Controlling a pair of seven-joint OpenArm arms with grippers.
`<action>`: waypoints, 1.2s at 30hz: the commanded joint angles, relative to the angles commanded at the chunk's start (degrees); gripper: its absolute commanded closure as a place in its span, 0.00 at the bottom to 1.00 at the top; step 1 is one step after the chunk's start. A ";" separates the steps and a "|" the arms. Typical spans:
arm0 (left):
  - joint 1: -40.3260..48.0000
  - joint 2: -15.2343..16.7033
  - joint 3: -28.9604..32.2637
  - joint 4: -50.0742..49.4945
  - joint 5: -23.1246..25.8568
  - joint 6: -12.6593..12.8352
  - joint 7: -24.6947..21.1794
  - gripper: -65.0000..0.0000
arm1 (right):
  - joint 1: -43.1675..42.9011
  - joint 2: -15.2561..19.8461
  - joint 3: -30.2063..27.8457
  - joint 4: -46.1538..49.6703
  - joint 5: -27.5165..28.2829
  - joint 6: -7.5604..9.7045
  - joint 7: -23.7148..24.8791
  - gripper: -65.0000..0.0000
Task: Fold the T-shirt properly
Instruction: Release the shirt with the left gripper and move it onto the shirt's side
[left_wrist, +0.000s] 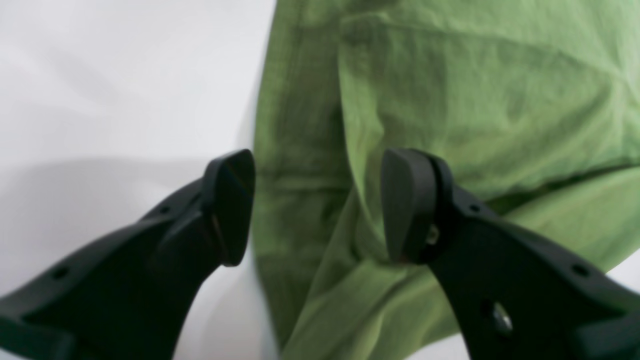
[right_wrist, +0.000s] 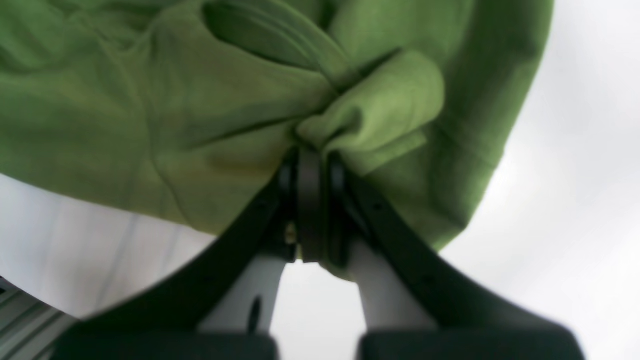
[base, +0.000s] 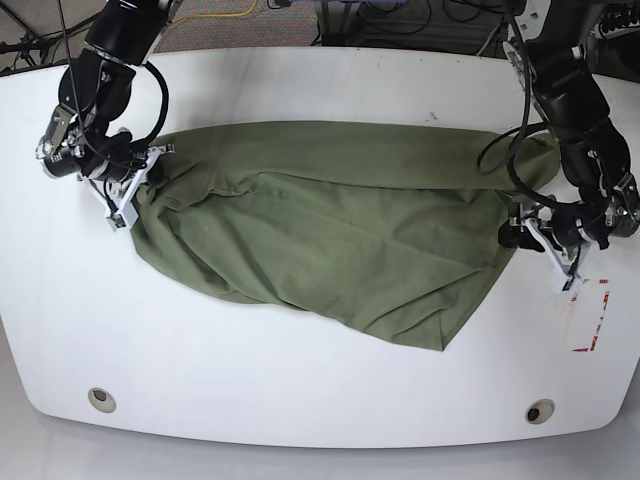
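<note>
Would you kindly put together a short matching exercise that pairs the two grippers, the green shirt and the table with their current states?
Things:
1. left gripper
2. right gripper
3. olive-green cotton T-shirt
4. white table

States:
A. clamped shut on a bunched fold of fabric
B. spread out crumpled, not yet folded
C. jaws wide apart at the cloth's edge
D. bears a small red-and-white marking near one edge

Pairs: 1-C, 2-A, 3-B, 4-D
</note>
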 joint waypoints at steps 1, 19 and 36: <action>-0.53 0.00 0.35 -1.14 0.00 0.00 -0.35 0.43 | 0.00 0.00 0.00 0.00 0.00 0.00 0.00 1.00; -2.37 3.34 5.54 -4.22 -0.09 0.00 -2.99 0.43 | 0.09 -0.09 1.49 0.00 0.44 0.00 0.00 1.00; -3.43 4.57 7.56 -4.48 -0.26 0.00 -2.90 0.43 | 0.18 -1.14 1.49 0.00 0.35 0.00 0.00 1.00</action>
